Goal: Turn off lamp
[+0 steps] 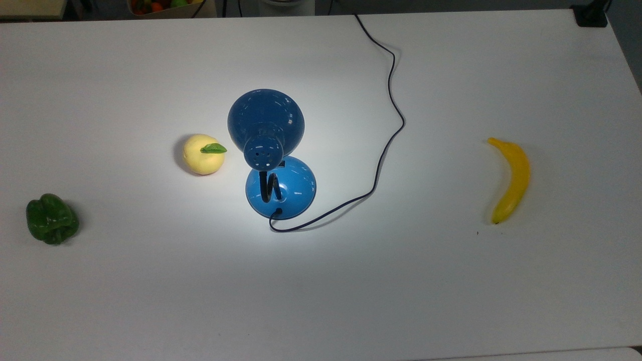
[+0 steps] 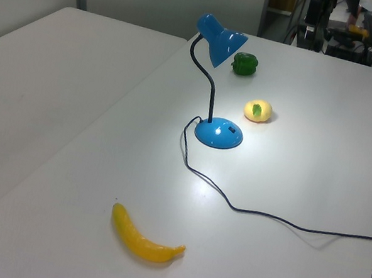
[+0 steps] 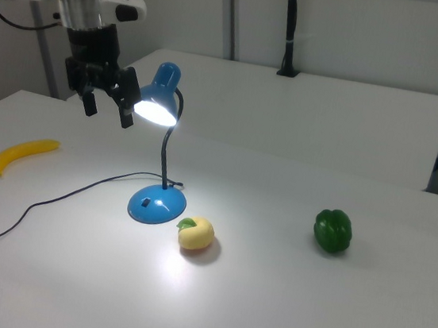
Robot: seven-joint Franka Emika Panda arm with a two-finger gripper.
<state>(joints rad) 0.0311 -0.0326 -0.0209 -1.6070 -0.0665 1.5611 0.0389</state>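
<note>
Top view looks straight down on the white tabletop point(image 1: 451, 301), glossy blue dome-shade desk lamp point(image 1: 273, 150) near centre, curved yellow banana point(image 1: 510, 180) at 3 o'clock, dark green bell pepper point(image 1: 51, 219) toward 8. Left view sits high & oblique off the banana point(image 2: 145, 242) end, facing along the table w/ pepper point(image 2: 245, 64) far, at 12. Right view is lower, from the opposite side: pepper point(image 3: 332, 230) at 3, banana point(image 3: 23, 153) at 9. All 3 share lamp, banana, pepper.

lamp point(image 1: 273, 160) mid-table, lit. yellow fruit point(image 1: 202, 154) just beside base on top view's left; cord point(image 1: 386, 150) loops on top view's right. pepper point(image 1: 51, 219), banana point(image 1: 511, 179) well apart.
</note>
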